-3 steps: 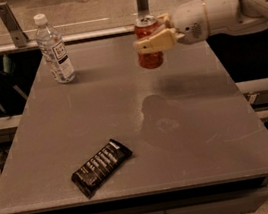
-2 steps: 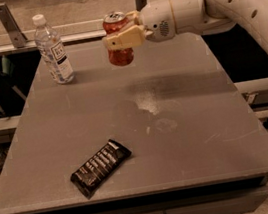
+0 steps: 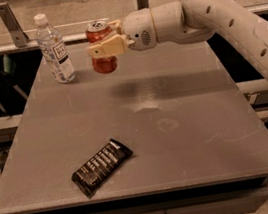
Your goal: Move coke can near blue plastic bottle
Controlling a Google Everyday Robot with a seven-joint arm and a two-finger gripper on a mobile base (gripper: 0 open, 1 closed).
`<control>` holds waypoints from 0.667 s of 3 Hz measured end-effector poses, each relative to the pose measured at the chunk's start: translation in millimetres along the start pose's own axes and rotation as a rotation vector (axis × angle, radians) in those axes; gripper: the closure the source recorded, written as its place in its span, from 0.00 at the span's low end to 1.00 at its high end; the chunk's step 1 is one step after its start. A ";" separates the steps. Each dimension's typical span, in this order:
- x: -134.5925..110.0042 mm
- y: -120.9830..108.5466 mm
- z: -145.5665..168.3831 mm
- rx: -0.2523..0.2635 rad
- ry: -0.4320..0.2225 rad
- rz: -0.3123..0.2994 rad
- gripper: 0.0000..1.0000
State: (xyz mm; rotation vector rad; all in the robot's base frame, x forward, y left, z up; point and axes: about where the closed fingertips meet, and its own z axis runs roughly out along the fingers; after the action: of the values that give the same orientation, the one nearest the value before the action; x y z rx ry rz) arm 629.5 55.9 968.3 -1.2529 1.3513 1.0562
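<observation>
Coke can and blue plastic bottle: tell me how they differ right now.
The coke can is red and opaque; the blue plastic bottle is clear, with a white cap and label. The coke can is shorter than the blue plastic bottle. The coke can is gripped in the tool above the far side of the table; the blue plastic bottle stands free at the table's far left corner. Both are upright.

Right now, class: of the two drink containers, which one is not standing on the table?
The coke can: the gripper, beside the blue plastic bottle, holds it in the air; the bottle stands upright on the table.
</observation>
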 end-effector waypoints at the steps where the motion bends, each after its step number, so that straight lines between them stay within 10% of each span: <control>1: 13.6 -4.6 45.4 -0.014 -0.018 0.003 1.00; 2: 26.8 -19.1 71.8 0.019 -0.023 0.001 1.00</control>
State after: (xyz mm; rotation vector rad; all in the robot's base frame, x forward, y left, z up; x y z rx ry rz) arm 655.4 120.7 931.5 -1.2231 1.3420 1.0527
